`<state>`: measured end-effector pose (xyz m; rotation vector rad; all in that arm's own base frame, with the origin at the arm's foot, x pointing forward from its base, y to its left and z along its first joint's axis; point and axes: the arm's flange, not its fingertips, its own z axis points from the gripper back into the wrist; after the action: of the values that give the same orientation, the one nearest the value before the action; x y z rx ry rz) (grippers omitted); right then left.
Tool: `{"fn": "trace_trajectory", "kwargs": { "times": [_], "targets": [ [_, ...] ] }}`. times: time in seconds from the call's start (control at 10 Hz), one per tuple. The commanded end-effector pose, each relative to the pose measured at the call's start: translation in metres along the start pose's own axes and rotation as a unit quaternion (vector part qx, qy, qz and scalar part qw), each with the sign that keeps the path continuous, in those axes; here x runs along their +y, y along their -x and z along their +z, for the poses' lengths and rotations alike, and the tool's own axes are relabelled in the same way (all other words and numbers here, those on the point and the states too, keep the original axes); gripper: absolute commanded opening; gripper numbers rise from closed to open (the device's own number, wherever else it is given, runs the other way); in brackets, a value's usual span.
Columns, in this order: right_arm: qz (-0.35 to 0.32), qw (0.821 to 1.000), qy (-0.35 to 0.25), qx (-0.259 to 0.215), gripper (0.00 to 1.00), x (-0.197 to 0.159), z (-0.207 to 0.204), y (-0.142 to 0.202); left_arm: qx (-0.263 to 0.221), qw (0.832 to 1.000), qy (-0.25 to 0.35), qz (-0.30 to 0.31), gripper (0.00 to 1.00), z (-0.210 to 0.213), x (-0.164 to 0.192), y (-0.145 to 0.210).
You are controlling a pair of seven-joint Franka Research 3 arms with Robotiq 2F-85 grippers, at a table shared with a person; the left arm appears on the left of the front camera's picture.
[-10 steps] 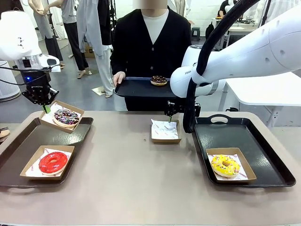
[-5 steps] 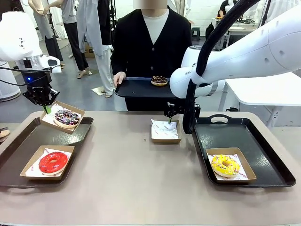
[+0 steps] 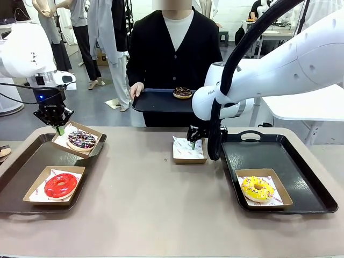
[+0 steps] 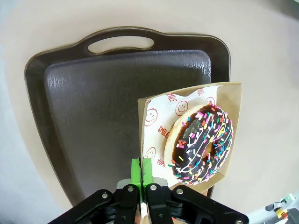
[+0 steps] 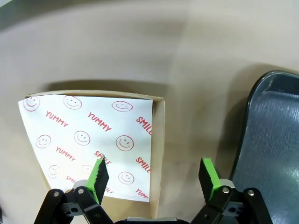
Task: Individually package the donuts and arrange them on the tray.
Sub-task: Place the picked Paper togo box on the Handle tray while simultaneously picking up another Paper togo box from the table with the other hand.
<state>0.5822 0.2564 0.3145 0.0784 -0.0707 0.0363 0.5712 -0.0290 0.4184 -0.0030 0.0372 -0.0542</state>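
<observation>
While left claw (image 4: 144,173) pinches the cardboard box (image 4: 219,93) holding the purple sprinkled donut (image 4: 202,142) at upper left over the dark tray (image 3: 32,161), three donuts boxed, right claw (image 5: 154,175) gaping above the empty paper-lined box (image 5: 93,140) mid-frame, chocolate donut (image 3: 183,92) left.

The tan table (image 3: 150,204) carries 2 dark trays, one at the left (image 3: 21,177) and one at the right (image 3: 301,177), with 1 paper-lined cardboard box (image 3: 189,150) lying directly on the tabletop between them.

Left tool (image 4: 141,173) pinches box (image 4: 224,98) holding sprinkled donut (image 4: 202,144) above tray (image 4: 88,107).
</observation>
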Motion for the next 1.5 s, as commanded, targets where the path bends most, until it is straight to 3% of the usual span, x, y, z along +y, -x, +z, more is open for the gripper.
{"fn": "trace_trajectory", "kwargs": {
  "times": [0.0, 1.0, 1.1, 1.2, 1.3, 1.4],
  "targets": [
    [-0.014, 1.000, 0.011, -0.012, 1.00, 0.005, -0.007, -0.005, -0.008, 1.000, 0.003, 0.002, 0.01, 0.002, 0.000, -0.003],
    [-0.016, 1.000, 0.000, -0.015, 1.00, 0.002, -0.009, -0.009, 0.010, 0.999, -0.019, 0.035, 0.01, -0.029, -0.003, -0.022],
    [-0.015, 1.000, -0.002, -0.023, 0.93, 0.002, -0.007, -0.008, 0.011, 0.999, -0.023, 0.046, 0.01, -0.031, -0.002, -0.024],
    [-0.016, 0.999, -0.002, -0.030, 0.45, 0.002, -0.005, -0.008, 0.007, 0.998, -0.029, 0.058, 0.01, -0.033, -0.002, -0.025],
    [-0.027, 0.999, 0.004, -0.036, 0.34, 0.002, -0.003, -0.007, -0.001, 0.997, -0.034, 0.074, 0.01, -0.033, -0.002, -0.026],
    [-0.033, 0.999, 0.010, -0.043, 0.00, 0.002, -0.003, -0.006, -0.004, 0.996, -0.040, 0.078, 0.01, -0.034, -0.003, -0.026]
  ]
}}
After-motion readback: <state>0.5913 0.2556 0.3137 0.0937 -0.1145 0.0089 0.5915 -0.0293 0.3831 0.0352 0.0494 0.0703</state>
